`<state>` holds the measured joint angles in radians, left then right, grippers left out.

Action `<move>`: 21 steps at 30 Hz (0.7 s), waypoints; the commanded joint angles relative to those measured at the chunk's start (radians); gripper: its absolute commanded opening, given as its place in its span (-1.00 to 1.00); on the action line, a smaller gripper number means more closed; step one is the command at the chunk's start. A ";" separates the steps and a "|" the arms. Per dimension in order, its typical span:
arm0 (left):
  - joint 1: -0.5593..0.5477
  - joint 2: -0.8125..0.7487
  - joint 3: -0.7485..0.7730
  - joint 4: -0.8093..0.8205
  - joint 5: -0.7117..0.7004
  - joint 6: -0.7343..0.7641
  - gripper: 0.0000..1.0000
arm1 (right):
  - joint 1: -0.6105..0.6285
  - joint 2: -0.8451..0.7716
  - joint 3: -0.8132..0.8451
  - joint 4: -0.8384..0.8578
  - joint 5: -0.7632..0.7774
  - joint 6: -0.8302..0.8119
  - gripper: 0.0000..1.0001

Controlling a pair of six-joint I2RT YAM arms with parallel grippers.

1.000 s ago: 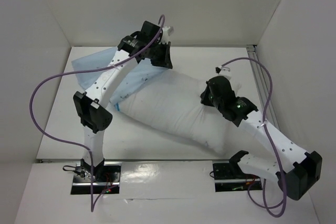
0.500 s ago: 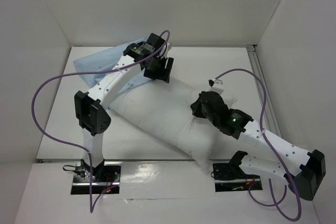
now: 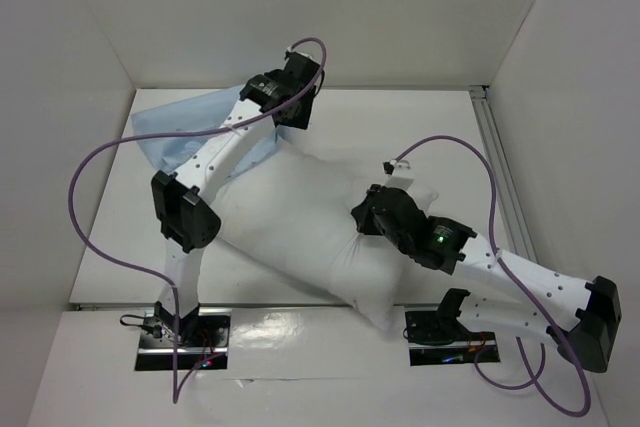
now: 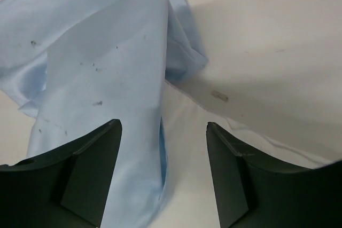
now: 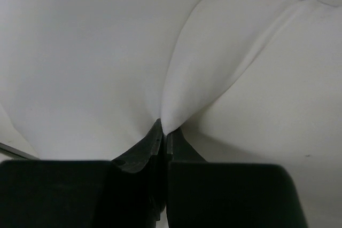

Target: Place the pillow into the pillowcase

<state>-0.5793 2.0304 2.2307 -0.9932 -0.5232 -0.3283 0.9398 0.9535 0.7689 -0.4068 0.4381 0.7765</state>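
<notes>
- Two arms work over the white table [image 3: 105,237]. In the top view the left arm [image 3: 215,152] stretches towards the upper middle of the frame, and the right arm [image 3: 510,272] bends in from the lower right.
- Plump and white, the pillow [image 3: 290,222] lies slantwise across the middle of the top view. It runs from left of centre down to the lower middle, with one corner poking out at centre right.
- Pale blue and limp, the pillowcase [image 3: 175,132] is spread flat in the upper left of the top view, partly under the left arm. Its right end meets the pillow's upper edge, and I cannot tell whether any of the pillow is inside it.
- At that meeting place is the left gripper [image 4: 163,126], its fingers [image 4: 91,174] wide apart with nothing pinched between them.
- Speckled blue cloth fills the upper left of the left wrist view, and a folded edge of it runs down beneath the gap between the fingers.
- On the right half of the pillow in the top view is the right gripper [image 5: 164,132], its fingers pressed together on a pinched ridge of pillow fabric.
- From the tips in the right wrist view, that fabric rises in a fold towards the upper right of the frame.
</notes>
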 commanded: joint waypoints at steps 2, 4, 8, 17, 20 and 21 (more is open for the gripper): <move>-0.010 0.093 0.012 0.033 -0.216 0.037 0.51 | 0.019 -0.019 0.020 -0.047 -0.006 0.000 -1.00; -0.010 0.131 0.012 0.044 -0.254 0.021 0.45 | 0.019 -0.009 0.020 -0.047 -0.006 0.000 -1.00; 0.001 0.227 0.119 0.031 -0.268 0.041 -0.32 | 0.019 -0.009 0.010 -0.038 -0.025 0.000 -1.00; 0.159 -0.102 -0.044 0.217 0.446 -0.155 -1.00 | 0.028 -0.030 0.001 -0.047 0.016 0.000 -1.00; 0.207 -0.182 -0.057 0.251 0.487 -0.141 -1.00 | 0.028 -0.041 0.010 -0.067 0.036 0.000 -1.00; 0.207 -0.182 -0.031 0.229 0.433 -0.120 -1.00 | 0.028 -0.041 0.010 -0.067 0.045 0.000 -1.00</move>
<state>-0.3859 1.9457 2.1574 -0.8482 -0.1780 -0.4297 0.9508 0.9379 0.7689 -0.4232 0.4660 0.7765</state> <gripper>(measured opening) 0.022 0.031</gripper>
